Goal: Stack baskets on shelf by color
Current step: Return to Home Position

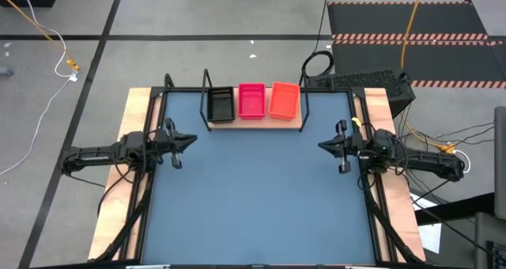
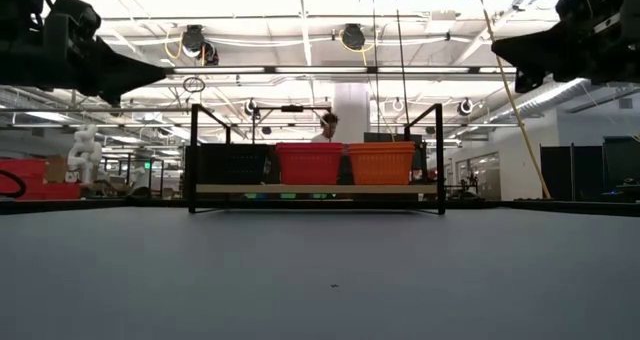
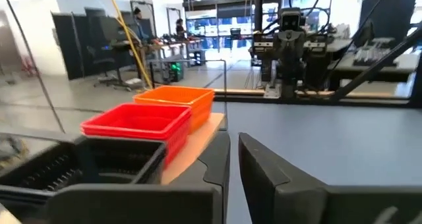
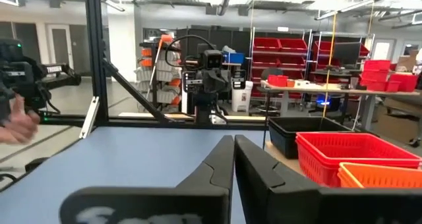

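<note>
On the shelf's wooden plank (image 1: 254, 124) at the table's far edge, baskets stand side by side on their bottoms: black (image 1: 220, 104) on the left, pink-red (image 1: 251, 100) in the middle, orange (image 1: 284, 100) on the right. How many are nested in each I cannot tell. The low view shows them in one row, black (image 2: 232, 164), pink-red (image 2: 309, 163) and orange (image 2: 380, 163). My left gripper (image 1: 192, 140) is shut and empty, raised over the table's left side. My right gripper (image 1: 322, 145) is shut and empty, raised over the right side. Both point toward the table's middle.
The shelf's black wire posts (image 2: 192, 158) rise at its ends. A dark keyboard-like unit (image 1: 364, 81) lies behind the table's far right corner. A person's hand (image 4: 16, 125) shows beyond the table's near side. The blue-grey tabletop (image 1: 261, 198) lies between the arms.
</note>
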Robot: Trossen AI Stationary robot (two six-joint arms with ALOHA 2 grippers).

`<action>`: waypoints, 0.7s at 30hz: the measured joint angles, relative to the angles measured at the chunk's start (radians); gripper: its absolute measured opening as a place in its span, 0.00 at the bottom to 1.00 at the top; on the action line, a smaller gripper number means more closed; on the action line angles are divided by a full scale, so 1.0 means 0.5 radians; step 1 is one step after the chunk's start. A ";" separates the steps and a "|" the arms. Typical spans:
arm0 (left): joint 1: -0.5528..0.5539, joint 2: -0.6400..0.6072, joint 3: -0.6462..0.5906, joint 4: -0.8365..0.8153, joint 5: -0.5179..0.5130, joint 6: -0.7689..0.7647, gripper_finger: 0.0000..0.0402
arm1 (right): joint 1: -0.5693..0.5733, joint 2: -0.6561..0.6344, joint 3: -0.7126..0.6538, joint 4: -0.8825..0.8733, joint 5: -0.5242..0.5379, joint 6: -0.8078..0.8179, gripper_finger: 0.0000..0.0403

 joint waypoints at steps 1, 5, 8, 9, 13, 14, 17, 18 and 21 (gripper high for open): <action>0.000 -0.001 0.000 0.001 0.000 0.040 0.09 | 0.000 0.000 -0.001 -0.001 0.000 0.014 0.03; 0.000 -0.001 0.000 0.022 -0.001 0.134 0.09 | 0.000 0.001 -0.002 -0.003 0.001 0.019 0.03; 0.000 -0.001 -0.002 0.032 -0.002 0.142 0.09 | 0.000 0.001 -0.003 -0.005 0.001 0.021 0.03; 0.000 -0.001 -0.002 0.033 -0.002 0.142 0.09 | 0.000 0.001 -0.003 -0.004 0.001 0.021 0.03; 0.000 -0.001 -0.002 0.038 -0.002 0.141 0.09 | 0.000 0.001 -0.003 -0.004 0.001 0.021 0.03; 0.000 -0.001 -0.002 0.038 -0.002 0.141 0.09 | 0.000 0.001 -0.004 -0.004 0.001 0.021 0.03; 0.000 -0.001 -0.002 0.039 -0.003 0.139 0.09 | 0.000 0.001 -0.004 -0.004 0.001 0.021 0.03; 0.000 -0.001 -0.002 0.040 -0.003 0.138 0.09 | 0.000 0.001 -0.004 -0.004 0.001 0.021 0.03; 0.000 -0.001 -0.002 0.040 -0.003 0.138 0.09 | 0.000 0.001 -0.004 -0.004 0.001 0.021 0.03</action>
